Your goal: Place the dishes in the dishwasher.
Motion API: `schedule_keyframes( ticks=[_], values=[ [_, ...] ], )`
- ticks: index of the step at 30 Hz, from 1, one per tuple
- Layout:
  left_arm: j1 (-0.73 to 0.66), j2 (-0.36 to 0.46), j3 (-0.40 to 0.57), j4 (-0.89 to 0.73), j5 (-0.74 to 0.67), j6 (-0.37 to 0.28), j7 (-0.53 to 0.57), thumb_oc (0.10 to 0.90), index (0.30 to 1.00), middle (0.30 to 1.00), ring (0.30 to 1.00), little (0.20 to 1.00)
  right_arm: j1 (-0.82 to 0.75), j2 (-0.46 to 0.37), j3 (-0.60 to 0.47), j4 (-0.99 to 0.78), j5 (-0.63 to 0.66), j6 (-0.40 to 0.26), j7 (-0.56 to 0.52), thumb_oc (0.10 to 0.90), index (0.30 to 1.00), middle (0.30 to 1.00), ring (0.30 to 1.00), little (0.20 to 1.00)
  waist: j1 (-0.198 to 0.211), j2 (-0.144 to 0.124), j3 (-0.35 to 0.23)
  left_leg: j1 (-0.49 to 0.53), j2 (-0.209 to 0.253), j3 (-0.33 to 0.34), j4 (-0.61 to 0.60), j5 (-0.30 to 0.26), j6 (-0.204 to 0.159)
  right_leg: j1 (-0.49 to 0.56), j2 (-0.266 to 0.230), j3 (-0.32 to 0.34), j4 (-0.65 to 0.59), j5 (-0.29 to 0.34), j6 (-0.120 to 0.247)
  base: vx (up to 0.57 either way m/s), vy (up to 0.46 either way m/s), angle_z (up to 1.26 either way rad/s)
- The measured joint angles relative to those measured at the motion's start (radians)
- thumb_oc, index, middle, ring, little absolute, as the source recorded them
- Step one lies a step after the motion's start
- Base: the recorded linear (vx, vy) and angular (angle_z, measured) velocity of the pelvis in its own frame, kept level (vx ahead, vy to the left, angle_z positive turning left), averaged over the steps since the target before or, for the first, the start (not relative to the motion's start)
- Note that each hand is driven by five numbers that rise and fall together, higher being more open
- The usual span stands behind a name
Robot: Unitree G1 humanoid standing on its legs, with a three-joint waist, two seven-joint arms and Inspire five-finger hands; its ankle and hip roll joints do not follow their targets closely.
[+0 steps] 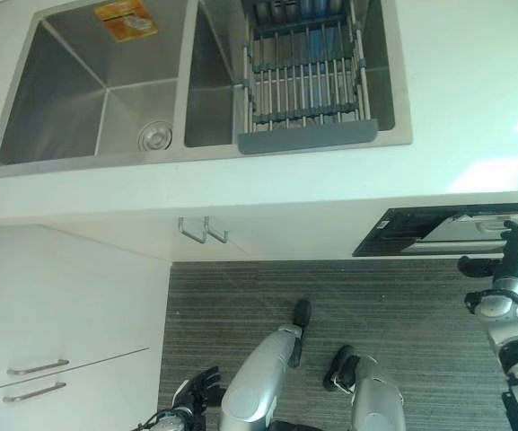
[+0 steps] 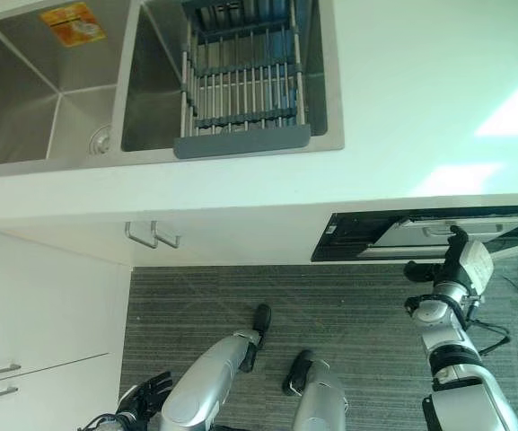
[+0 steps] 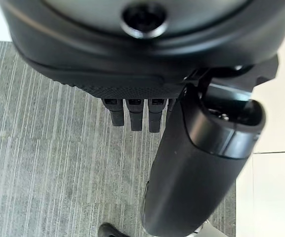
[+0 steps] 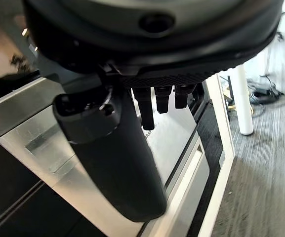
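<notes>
Below, grey carpet [image 1: 402,305]; right hand [image 2: 460,260], seemingly relaxed, at dishwasher [image 2: 420,235]; left hand [image 1: 200,386] relaxed.

The dishwasher [image 2: 420,235] is largely hidden under the desk [image 2: 420,108], and its interior cannot be made out. The sink [image 1: 106,90] and drying rack [image 1: 305,72] are cut off by the upper edge. The left hand [image 1: 200,384] is partly cut off at the lower edge.
</notes>
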Motion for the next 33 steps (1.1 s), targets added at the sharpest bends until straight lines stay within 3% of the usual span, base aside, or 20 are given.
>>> schedule_keyframes(
  ticks=[4, 8, 13, 16, 20, 22, 26, 29, 33],
  values=[
    [0.025, 0.009, 0.015, 0.001, 0.005, -0.001, 0.0, 0.8, 0.9, 0.9, 0.9, 0.9, -0.04, -0.042, 0.048, 0.04, 0.0, 0.056, 0.032, 0.8, 0.9, 0.9, 0.9, 0.9, 0.002, 0.0, 0.0, 0.003, 0.008, -0.012, -0.005, 0.0, 0.0, 0.033, 0.009, -0.05, -0.03, 0.011, -0.006, 0.01, -0.02, 0.27],
    [0.035, 0.009, 0.034, 0.001, -0.001, -0.001, -0.015, 0.8, 0.9, 0.9, 0.9, 0.9, -0.045, -0.042, 0.054, 0.04, 0.0, 0.077, 0.042, 0.8, 0.9, 0.9, 0.9, 0.9, 0.002, 0.0, 0.0, 0.011, 0.008, -0.025, -0.005, 0.021, -0.014, 0.047, 0.019, -0.053, -0.043, 0.012, -0.003, 0.0, -0.003, 0.04],
    [0.031, -0.001, 0.097, -0.027, -0.05, -0.002, -0.079, 0.8, 0.9, 0.9, 0.9, 0.9, 0.019, 0.025, 0.02, 0.024, 0.001, 0.079, 0.043, 0.8, 0.9, 0.9, 0.9, 0.9, 0.003, -0.001, 0.0, 0.089, 0.021, -0.05, -0.068, 0.053, -0.025, 0.136, 0.052, -0.073, -0.133, 0.04, -0.002, 0.0, 0.0, 0.1],
    [0.012, -0.003, 0.128, -0.046, -0.075, -0.021, -0.081, 0.8, 0.9, 0.9, 0.9, 0.9, 0.162, 0.126, -0.005, -0.101, 0.009, 0.026, 0.02, 0.8, 0.9, 0.9, 0.9, 0.9, -0.002, -0.008, -0.004, 0.112, 0.039, -0.046, -0.075, 0.047, -0.017, 0.163, 0.067, -0.074, -0.17, 0.051, -0.009, 0.0, 0.0, 0.0],
    [0.01, -0.008, 0.219, -0.145, -0.166, -0.091, -0.041, 0.8, 0.9, 0.9, 0.9, 0.9, 0.415, 0.324, 0.037, -0.291, -0.002, -0.163, 0.012, 0.8, 0.9, 0.9, 0.9, 0.9, -0.024, -0.023, -0.013, 0.138, 0.052, -0.024, -0.093, 0.042, -0.021, 0.187, 0.081, -0.047, -0.193, 0.054, -0.014, -0.05, 0.0, -0.17],
    [-0.001, -0.007, 0.26, -0.19, -0.214, -0.124, -0.022, 0.8, 0.9, 0.9, 0.9, 0.9, 0.483, 0.382, 0.05, -0.267, -0.002, -0.173, 0.036, 0.8, 0.9, 0.9, 0.9, 0.9, -0.062, -0.025, -0.019, 0.147, 0.059, -0.017, -0.093, 0.047, -0.028, 0.183, 0.086, -0.037, -0.197, 0.059, -0.016, -0.09, -0.011, -0.19],
    [0.015, 0.006, 0.318, -0.229, -0.285, -0.154, 0.009, 0.8, 0.9, 0.9, 0.9, 0.9, 0.566, 0.391, 0.029, -0.2, -0.016, -0.185, 0.068, 0.8, 0.9, 0.9, 0.9, 0.9, -0.102, -0.076, -0.115, 0.158, 0.078, 0.021, -0.108, 0.056, -0.022, 0.168, 0.099, 0.013, -0.222, 0.074, -0.019, -0.09, 0.006, -0.33],
    [0.01, 0.024, 0.314, -0.226, -0.284, -0.157, 0.006, 0.8, 0.9, 0.9, 0.9, 0.9, 0.597, 0.389, 0.006, -0.184, -0.036, -0.211, 0.071, 0.8, 0.9, 0.9, 0.9, 0.9, -0.137, -0.107, -0.17, 0.159, 0.105, 0.045, -0.106, 0.041, -0.041, 0.169, 0.125, 0.044, -0.252, 0.086, -0.028, -0.01, -0.002, -0.39],
    [-0.003, 0.018, 0.231, -0.19, -0.283, -0.092, -0.022, 0.8, 0.9, 0.9, 0.9, 0.9, 0.614, 0.39, 0.001, -0.154, -0.04, -0.227, 0.091, 0.8, 0.9, 0.9, 0.9, 0.9, -0.171, -0.109, -0.231, 0.177, 0.132, 0.107, -0.108, 0.03, -0.038, 0.14, 0.141, 0.118, -0.249, 0.094, -0.041, 0.02, 0.007, -0.59]
  ],
)
